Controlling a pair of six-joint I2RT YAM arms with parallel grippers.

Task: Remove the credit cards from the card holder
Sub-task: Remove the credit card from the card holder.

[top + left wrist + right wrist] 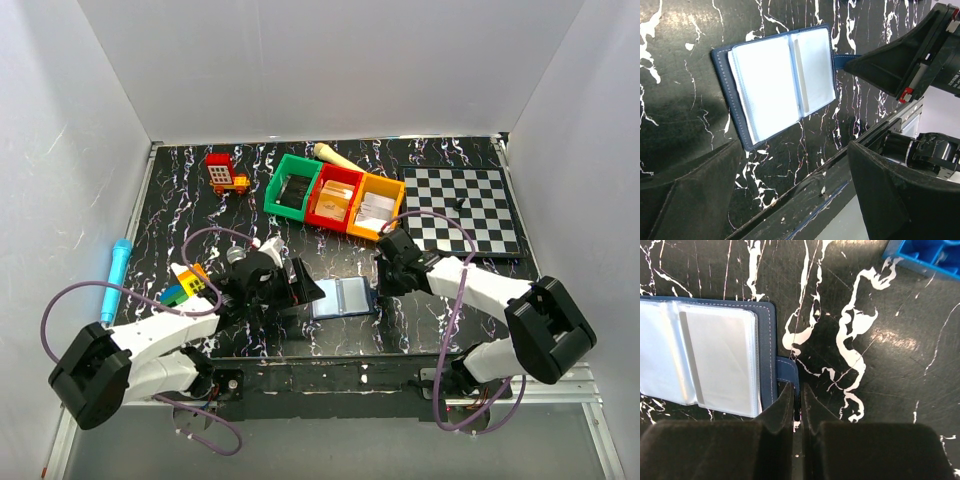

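Marbled black table (180,205), open card holder (343,298)

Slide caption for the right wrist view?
Right end effector pinches the tab of the open card holder on the table.

The card holder (715,360) runs off the edge of the right wrist view, and its clear sleeves are too hazy to show whether cards sit inside. Its tab (788,371) vanishes at the outer end between the pinched fingertips of the right gripper (796,400). A blue thing (925,257) (only a corner shows) is cut off there too. What lies in the red bin (325,222) and the orange bin (365,232) is too small to tell.
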